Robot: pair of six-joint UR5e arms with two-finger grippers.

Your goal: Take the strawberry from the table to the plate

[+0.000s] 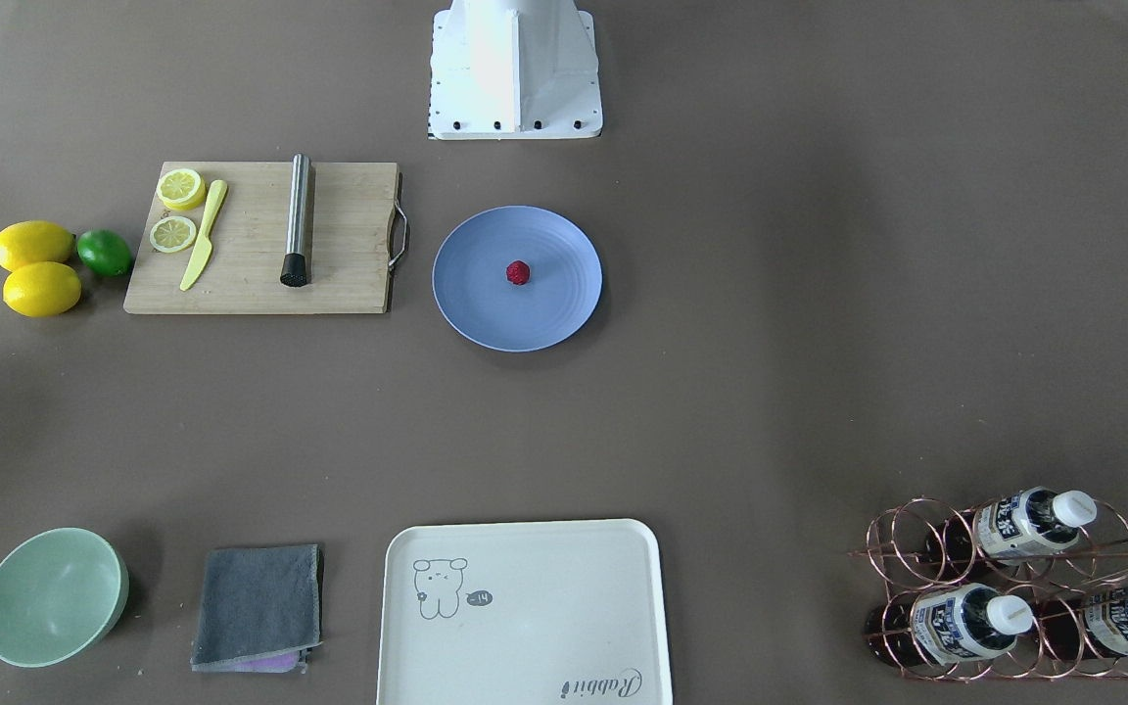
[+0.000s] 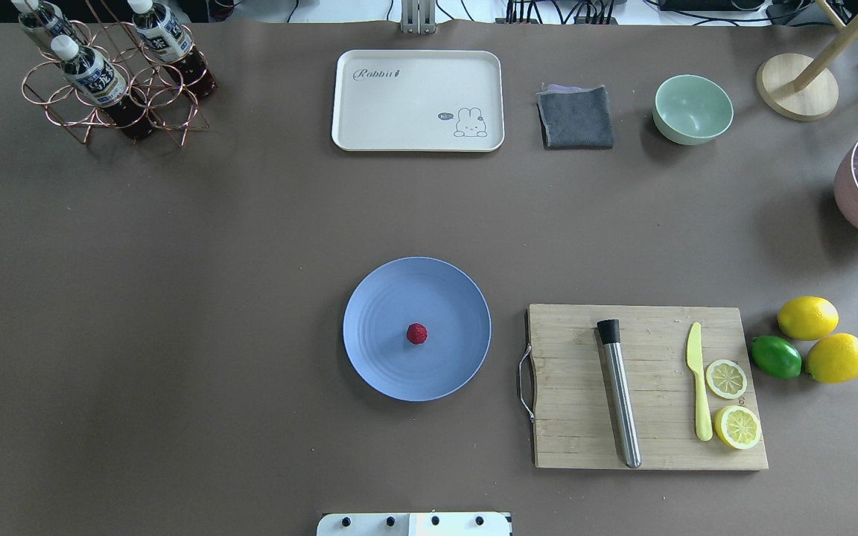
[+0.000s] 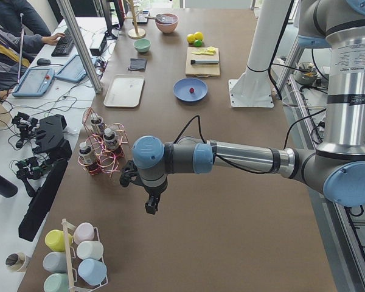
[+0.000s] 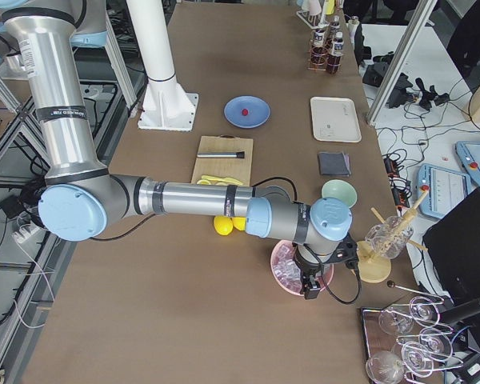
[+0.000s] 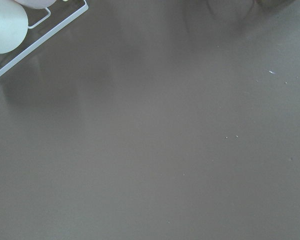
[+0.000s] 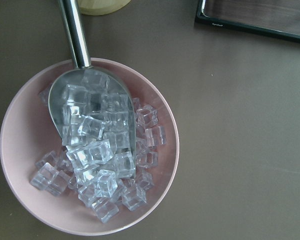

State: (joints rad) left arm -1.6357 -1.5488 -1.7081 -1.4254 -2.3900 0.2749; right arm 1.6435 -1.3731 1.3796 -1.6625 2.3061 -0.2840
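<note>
The small dark-red strawberry [image 1: 518, 272] [image 2: 417, 333] lies near the middle of the round blue plate [image 1: 486, 304] [image 2: 380, 365], which rests on the grey-brown table [image 1: 770, 343]. No gripper is near it. My left gripper [image 3: 151, 205] points down over bare table at the robot's left end, beside the bottle rack; it shows only in the exterior left view, so I cannot tell whether it is open or shut. My right gripper [image 4: 310, 286] hangs over the pink ice bowl at the opposite end; its state I cannot tell either.
A wooden cutting board [image 2: 649, 387] holds a steel muddler, a yellow knife and lemon slices; lemons and a lime [image 2: 775, 356] lie beside it. Along the far edge stand a cream tray [image 2: 418, 100], grey cloth [image 2: 576, 117], mint bowl [image 2: 693, 109] and bottle rack [image 2: 112, 82]. The pink ice bowl [image 6: 20, 130] holds a scoop.
</note>
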